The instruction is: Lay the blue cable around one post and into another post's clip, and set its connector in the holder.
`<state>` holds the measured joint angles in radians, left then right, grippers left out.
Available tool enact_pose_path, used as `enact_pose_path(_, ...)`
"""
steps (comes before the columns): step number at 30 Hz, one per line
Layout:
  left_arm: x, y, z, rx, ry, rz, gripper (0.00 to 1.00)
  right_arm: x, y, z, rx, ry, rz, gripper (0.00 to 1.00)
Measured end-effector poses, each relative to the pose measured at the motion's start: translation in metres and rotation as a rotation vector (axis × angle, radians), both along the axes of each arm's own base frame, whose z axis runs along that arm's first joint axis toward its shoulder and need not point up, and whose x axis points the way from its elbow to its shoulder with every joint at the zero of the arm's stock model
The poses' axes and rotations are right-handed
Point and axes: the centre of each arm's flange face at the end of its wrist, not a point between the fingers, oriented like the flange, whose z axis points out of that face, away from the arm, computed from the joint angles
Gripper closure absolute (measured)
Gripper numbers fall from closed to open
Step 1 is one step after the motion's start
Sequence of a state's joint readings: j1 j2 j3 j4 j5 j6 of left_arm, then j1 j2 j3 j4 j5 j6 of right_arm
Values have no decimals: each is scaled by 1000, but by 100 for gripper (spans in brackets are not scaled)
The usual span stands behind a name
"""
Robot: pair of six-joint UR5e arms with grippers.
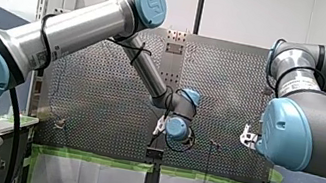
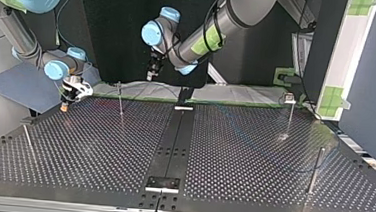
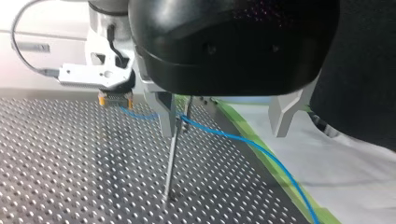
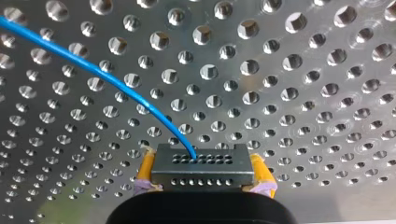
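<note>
My right gripper (image 4: pixel 201 162) is shut on the black connector (image 4: pixel 201 171), with a yellow pad on each side, low over the perforated plate. The blue cable (image 4: pixel 93 70) leaves the connector's face and curves away. In the left wrist view the blue cable (image 3: pixel 233 136) runs from my right gripper (image 3: pixel 115 100) past the top of a thin post (image 3: pixel 172 158). It then passes between my left gripper's (image 3: pixel 223 133) open metal fingers. The post stands just beside one finger (image 3: pixel 166 114). In the top view my left gripper (image 2: pixel 150 75) hangs near the far edge, and my right gripper (image 2: pixel 66 105) is at the left.
More thin posts stand on the plate at the top view's right (image 2: pixel 290 118), near right (image 2: pixel 315 170) and near left (image 2: pixel 27 140). A black strip (image 2: pixel 176 140) runs down the middle, with a small bracket (image 2: pixel 163 183) at its near end. Green tape (image 3: pixel 275 177) marks the plate's edge.
</note>
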<state>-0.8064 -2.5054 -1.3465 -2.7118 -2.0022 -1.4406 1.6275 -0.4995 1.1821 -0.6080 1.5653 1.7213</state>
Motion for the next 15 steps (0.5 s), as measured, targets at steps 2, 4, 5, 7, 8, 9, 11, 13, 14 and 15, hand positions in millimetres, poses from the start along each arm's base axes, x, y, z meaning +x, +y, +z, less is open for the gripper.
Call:
enact_pose_path(2, 1, -3, 1, -15, -9, -17, 0, 0, 0, 0, -1, -2, 3, 100)
enact_pose_path(4, 1, -6, 1, -30, -13, -34, 0, 1, 0, 0, -2, -4, 8, 100)
enact_pose_path(5, 0, -7, 2, -36, -14, -42, 0, 1, 0, 0, -2, -6, 11, 100)
enact_pose_path(7, 0, -10, 2, -46, -13, -57, 0, 1, 0, 0, -2, -8, 14, 100)
enact_pose_path(8, 0, -10, 2, -48, -12, -62, 0, 1, 0, 0, -2, -9, 15, 100)
enact_pose_path(9, -1, -10, 2, -50, -11, -65, 0, 1, 0, 0, -2, -10, 15, 100)
enact_pose_path(11, -1, -11, 2, -51, -10, -68, 0, 1, 0, 0, -2, -10, 16, 100)
enact_pose_path(13, -1, -11, 2, -51, -9, -69, 0, 1, 0, 0, -2, -10, 16, 100)
enact_pose_path(14, -1, -11, 2, -51, -9, -70, 0, 1, 0, 0, -2, -10, 16, 100)
enact_pose_path(15, -2, -11, 2, -51, -8, -70, 0, 1, 0, 0, -2, -10, 16, 100)
